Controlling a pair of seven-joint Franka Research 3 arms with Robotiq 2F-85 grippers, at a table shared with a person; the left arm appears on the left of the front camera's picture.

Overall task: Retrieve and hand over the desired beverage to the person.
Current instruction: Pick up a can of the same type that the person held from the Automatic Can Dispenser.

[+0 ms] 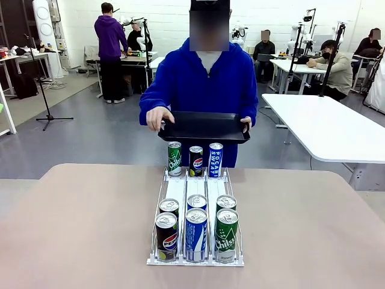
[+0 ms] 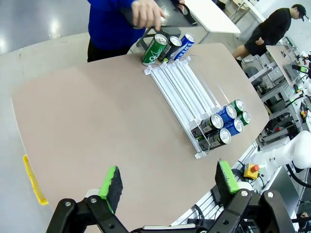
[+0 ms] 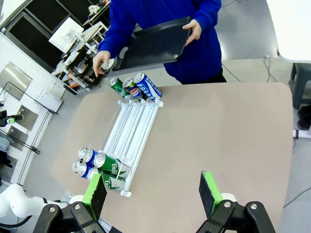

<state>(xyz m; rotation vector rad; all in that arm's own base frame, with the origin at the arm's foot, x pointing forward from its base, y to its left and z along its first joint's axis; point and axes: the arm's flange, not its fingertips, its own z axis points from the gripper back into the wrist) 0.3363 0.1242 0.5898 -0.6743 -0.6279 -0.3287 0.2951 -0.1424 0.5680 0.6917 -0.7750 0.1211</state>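
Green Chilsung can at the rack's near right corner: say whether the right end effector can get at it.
Probably yes: the green Chilsung can stands at the white rack's near end, nothing over it, and the right end effector hangs open nearby.

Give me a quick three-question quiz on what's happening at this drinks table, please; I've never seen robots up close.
1. True or false: the person holds the black tray with both hands.
2. How many cans stand at the far end of the rack, nearest the person?
3. The left tool and the right tool are: A, open and empty; B, shut on a can; C, gripping the tray.
Key: 1 false; 2 three; 3 A.
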